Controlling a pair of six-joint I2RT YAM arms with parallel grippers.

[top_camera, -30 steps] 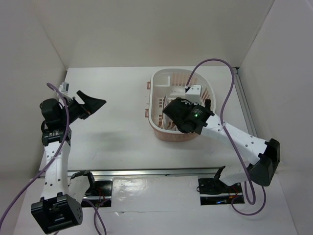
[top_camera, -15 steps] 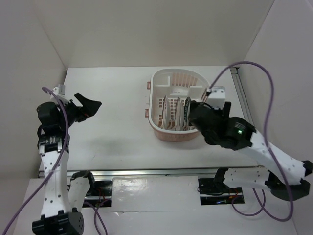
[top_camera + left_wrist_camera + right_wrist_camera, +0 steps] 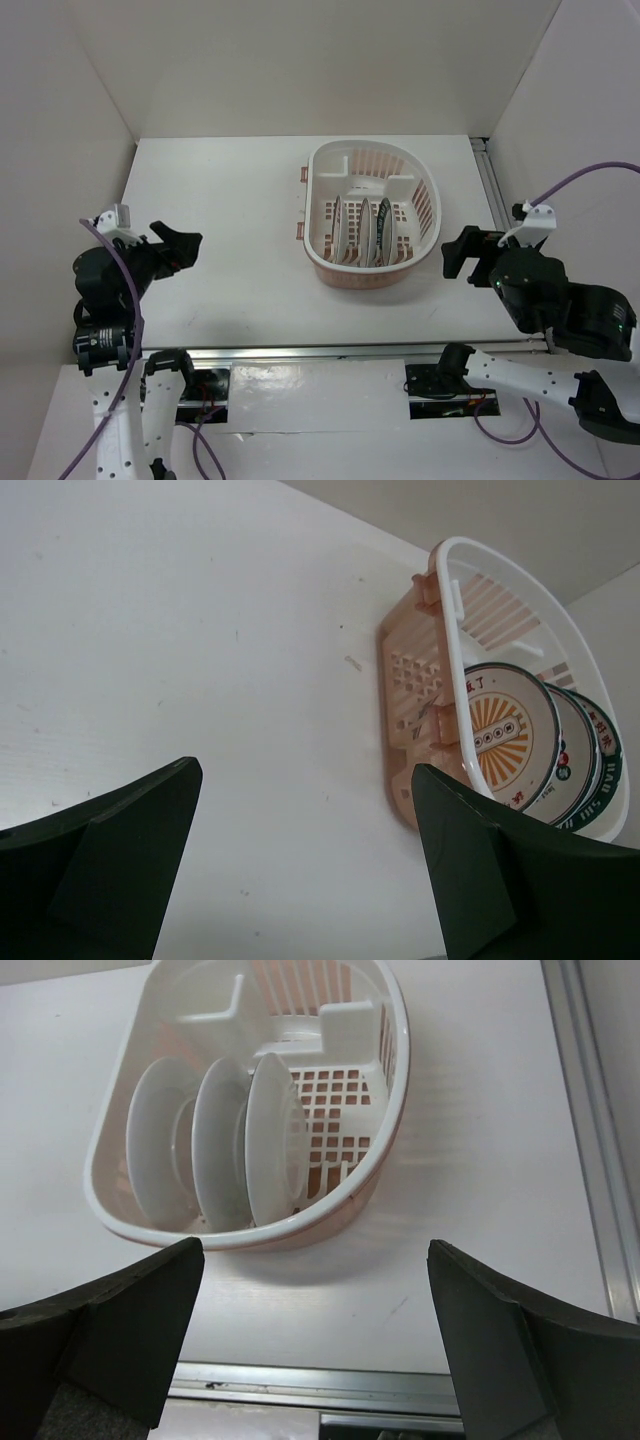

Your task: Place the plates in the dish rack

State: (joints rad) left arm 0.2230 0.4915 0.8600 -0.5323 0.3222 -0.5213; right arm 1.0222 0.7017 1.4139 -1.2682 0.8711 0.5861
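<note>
To the left of the dish rack, well apart from it, the left gripper hung above the table with its two matte black fingers spread as wide as they go and nothing between them. The table between it and the rack was a broad run of smooth, flat white surface, marked only by a few faint scuffs. The rack itself was an oval basket of pale pink-cream plastic, with a rounded lip, slotted sides, a gridded base and a small handle tab on its left side. In the rack's near half the three plates stood on edge, side by side and close together, their printed faces turned left: the orange-centred plate leftmost, the plate with red characters in the middle, the teal-rimmed plate rightmost. From the rack's right their backs showed as plain glossy white discs. The rack's far half held only a moulded divider. To the right of the rack, off its near right corner and clear of its wall, the right gripper also stood fully parted and empty. A metal rail ran along the table's edge beyond the rack's right side.
</note>
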